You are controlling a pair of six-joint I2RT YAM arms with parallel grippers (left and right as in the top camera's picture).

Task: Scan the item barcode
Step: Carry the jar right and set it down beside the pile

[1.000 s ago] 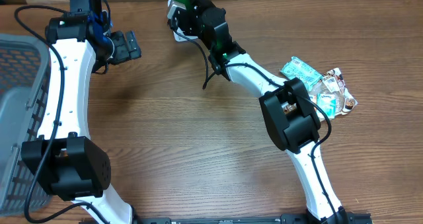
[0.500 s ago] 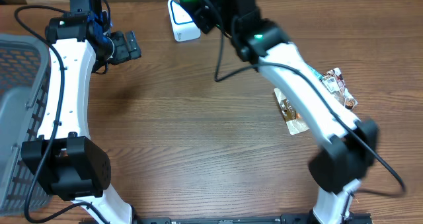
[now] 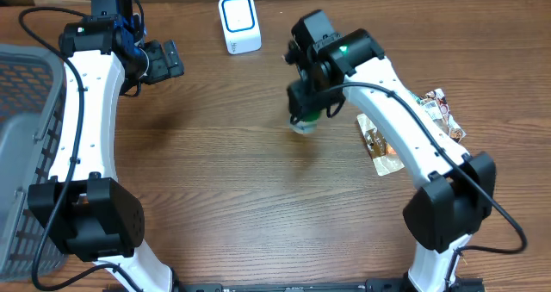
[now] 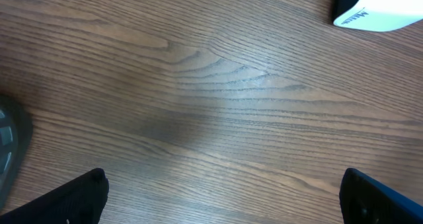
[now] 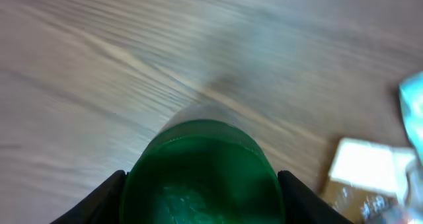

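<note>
Over the middle of the table [image 3: 215, 180], the right gripper [image 3: 306, 113] hangs with a round green-capped container [image 5: 203, 168] clamped between its fingers [image 5: 99, 199]. The jaws are set about halfway, closed against its sides. The container sits clear of the wood, and well apart from the white scanner [image 3: 239, 23] standing at the far edge. Off to the left, the left gripper [image 3: 168, 59] is spread wide and holds nothing, pointing at bare tabletop beside the scanner.

From where I stand, the job looks like setting that container down near the loose packets. I can't make out a barcode on it from any view, but it has already been up at the scanner, so I'd judge the arm must now put it down on the table. A round body can twist in a two-finger pinch, so a slow descent seems wise. Lower it to the table by the packets and let go without knocking the scanner, which looks light enough to tip. The loose packets [image 3: 435, 111] by the right arm and the grey basket [image 3: 21, 94] are out of the way.
</note>
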